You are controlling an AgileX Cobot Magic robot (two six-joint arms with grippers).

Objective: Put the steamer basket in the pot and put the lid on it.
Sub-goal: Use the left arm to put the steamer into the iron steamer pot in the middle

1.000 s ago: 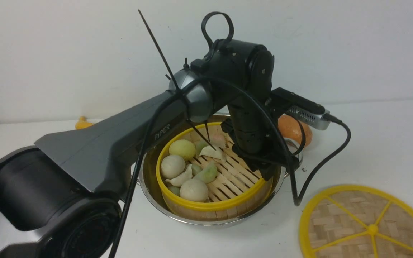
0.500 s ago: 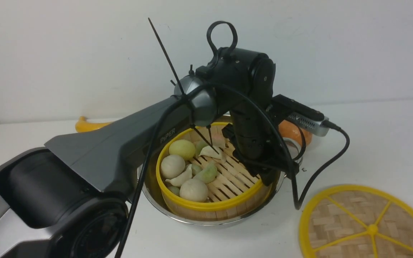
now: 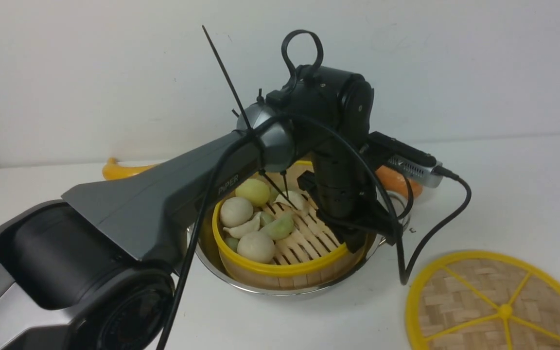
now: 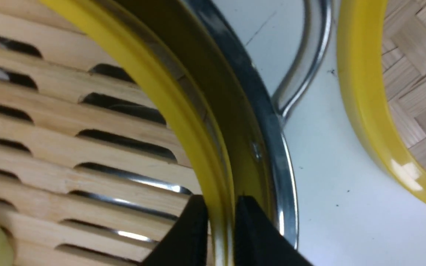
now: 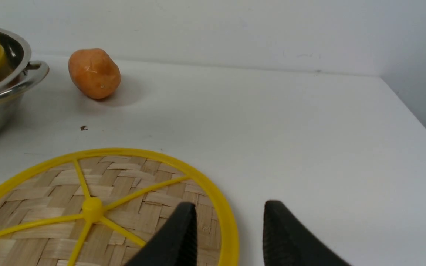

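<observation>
Left gripper (image 4: 221, 202) is pinched shut on the basket (image 3: 280, 274) rim at 3 o'clock; the basket sits in the pot (image 3: 260, 290). The lid (image 3: 498, 306) lies flat at the pot's 4 o'clock, nearest the open, empty right gripper (image 5: 229, 205).

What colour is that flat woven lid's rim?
The lid has a bright yellow rim; clearest in the right wrist view.

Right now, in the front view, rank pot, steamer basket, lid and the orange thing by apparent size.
1. pot, widest.
2. lid and steamer basket: unranked; the lid looks wider, but lies nearer the camera and is cropped.
3. orange thing, smallest, partly hidden.
</observation>
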